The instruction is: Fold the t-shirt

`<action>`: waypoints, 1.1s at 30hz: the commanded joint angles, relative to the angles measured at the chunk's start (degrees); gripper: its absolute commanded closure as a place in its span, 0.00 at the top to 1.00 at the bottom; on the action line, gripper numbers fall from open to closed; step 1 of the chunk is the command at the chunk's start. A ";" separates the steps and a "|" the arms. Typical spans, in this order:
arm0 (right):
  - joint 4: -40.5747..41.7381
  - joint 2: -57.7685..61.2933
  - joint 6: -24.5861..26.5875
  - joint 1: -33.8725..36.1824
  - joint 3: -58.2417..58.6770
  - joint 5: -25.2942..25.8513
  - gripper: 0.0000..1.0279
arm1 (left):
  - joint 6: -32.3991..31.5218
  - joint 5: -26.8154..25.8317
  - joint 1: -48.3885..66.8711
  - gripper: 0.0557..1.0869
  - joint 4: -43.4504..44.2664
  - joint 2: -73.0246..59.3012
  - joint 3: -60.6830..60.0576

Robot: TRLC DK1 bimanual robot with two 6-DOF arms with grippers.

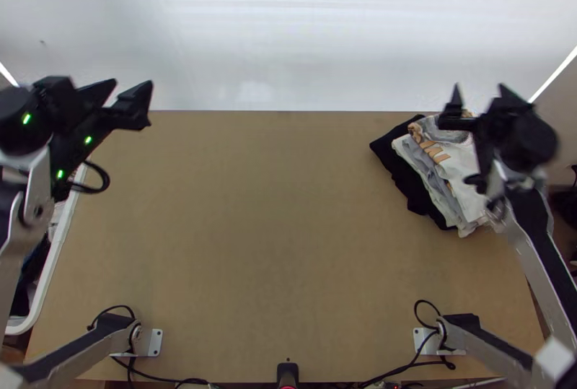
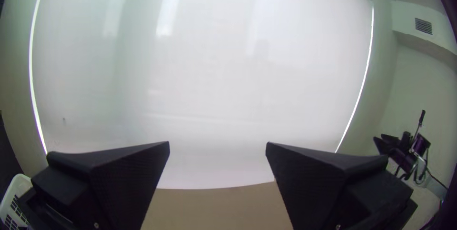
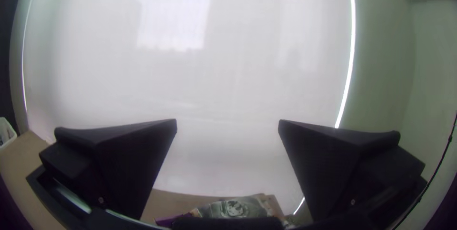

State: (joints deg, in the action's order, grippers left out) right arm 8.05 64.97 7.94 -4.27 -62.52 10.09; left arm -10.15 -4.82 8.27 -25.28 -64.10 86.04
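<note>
In the top view my left gripper (image 1: 133,91) is at the upper left, above the table's far left corner; my right gripper (image 1: 479,94) is at the upper right, over a pile of folded shirts (image 1: 441,167). White, grey and black layers show in that pile, the top one white with a print. In the left wrist view the left gripper (image 2: 217,145) stands open, its fingers wide apart with nothing between them. The right gripper (image 3: 227,123) is likewise open and holds nothing; part of the printed cloth (image 3: 234,208) lies beyond it in the right wrist view.
The wooden table (image 1: 267,223) stretches between the arms. A white basket (image 1: 50,273) with dark items stands at its left edge, partly under the left arm. Cables (image 1: 173,380) run along the near edge, and a white screen (image 1: 288,35) rises behind the table.
</note>
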 commanded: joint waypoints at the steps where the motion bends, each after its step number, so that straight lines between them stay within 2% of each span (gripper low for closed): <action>1: -3.48 -22.25 -4.61 -1.09 1.70 0.99 0.96 | 1.28 8.95 -0.54 0.95 13.85 17.43 -18.98; 5: -0.32 -29.29 -5.48 -0.65 7.59 1.60 0.96 | 1.01 12.38 -2.21 0.95 17.19 26.21 -28.47; 9: 9.08 -34.38 -5.13 0.05 17.35 1.87 0.96 | 1.45 13.78 -5.72 0.96 24.57 37.38 -41.57; 11: 9.79 -36.23 -5.57 -0.03 20.95 1.87 0.96 | 2.07 13.70 -6.78 0.95 30.29 43.44 -47.98; 18: 10.40 -40.27 -6.80 -1.44 33.61 1.78 0.96 | 7.78 13.70 -6.95 0.95 31.96 54.52 -58.27; 23: 10.84 -42.73 -6.63 -2.76 42.57 1.78 0.96 | 13.49 12.20 -6.69 0.95 38.37 64.01 -68.81; 27: 13.04 -47.13 -5.66 -3.90 50.66 1.78 0.96 | 13.49 12.38 -8.01 0.95 39.34 64.27 -72.50; 30: 17.79 -50.20 -1.18 -6.01 57.42 1.69 0.96 | 13.32 12.29 -8.18 0.95 41.36 64.27 -75.49; 33: 17.52 -53.19 -0.47 -7.68 60.85 1.60 0.96 | 12.88 12.20 -8.10 0.95 41.45 64.27 -78.66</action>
State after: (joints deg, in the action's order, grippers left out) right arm 22.46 17.93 4.23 -8.91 -12.53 11.84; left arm 2.26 7.70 0.62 13.82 -2.09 15.11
